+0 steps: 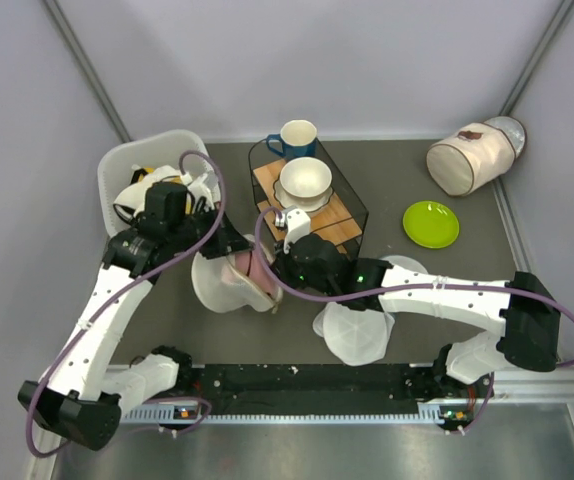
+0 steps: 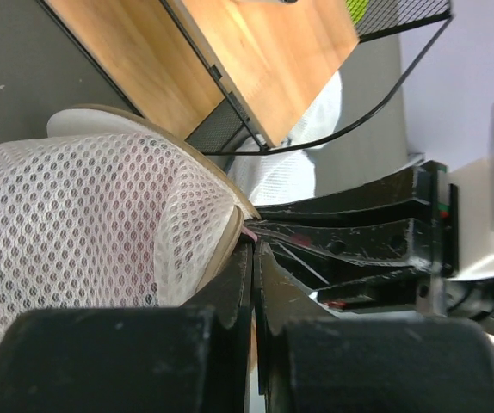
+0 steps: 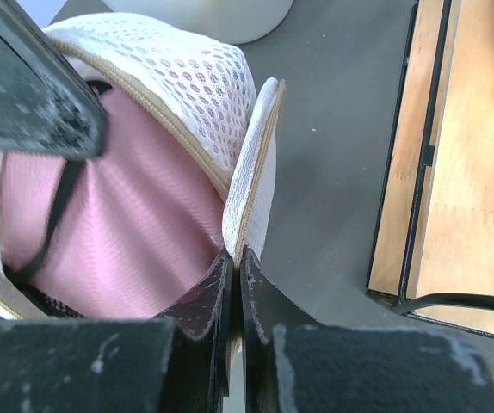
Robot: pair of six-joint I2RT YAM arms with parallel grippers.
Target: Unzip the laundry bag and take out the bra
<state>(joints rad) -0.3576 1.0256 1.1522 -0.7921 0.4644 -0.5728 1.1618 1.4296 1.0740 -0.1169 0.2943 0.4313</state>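
The left gripper [image 2: 254,245] was shut above the bag and the right gripper [image 3: 234,258] was pinched tight on a lip of the laundry bag [image 3: 204,86] — left of the table's [image 1: 387,190] middle. Its zip [image 3: 161,125] stood parted; the bra [image 3: 135,224] lay inside, not yet pulled out.

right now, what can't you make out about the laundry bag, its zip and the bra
Zip pull: seen in no view; the shut right gripper covers the rim of the round cream mesh laundry bag where it pinches it.
Dusty-pink cupped bra: right wrist view shows part; mesh, the left gripper and the picture edge hide the rest.
Top view: both arms cover part of the bag.
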